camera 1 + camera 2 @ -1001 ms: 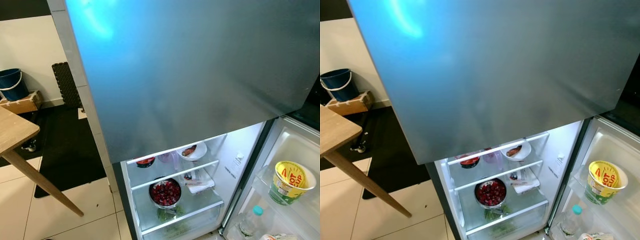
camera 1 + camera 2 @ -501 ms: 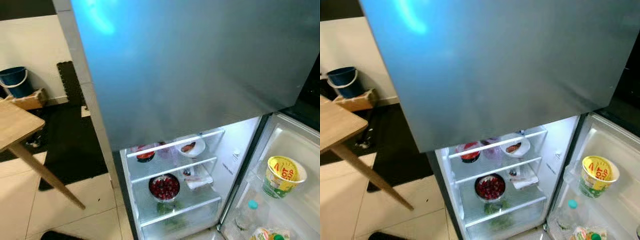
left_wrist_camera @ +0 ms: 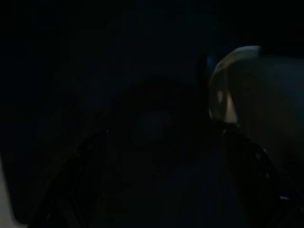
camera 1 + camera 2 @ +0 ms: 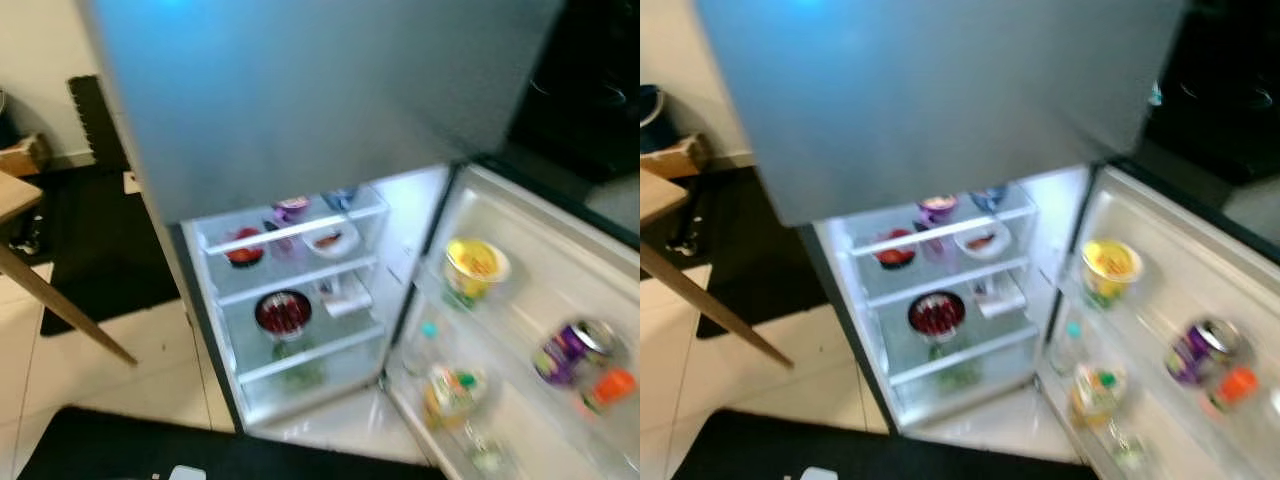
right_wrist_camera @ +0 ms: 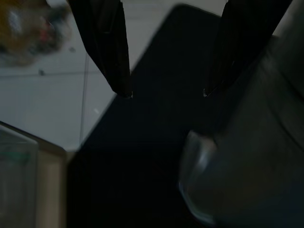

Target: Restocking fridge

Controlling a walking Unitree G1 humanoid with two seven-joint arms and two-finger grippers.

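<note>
Standing open, the fridge showed lit shelves with a bowl of red fruit on the middle one and a plate above. Its door held a yellow tub and a purple can. The right tool hung with fingers apart over a dark mat; the left tool's state could not be told in the dark.

Wooden table with slanted leg, left of frame | black mat on pale tiled floor beneath it | cardboard box against cream wall | second dark mat in foreground.
</note>
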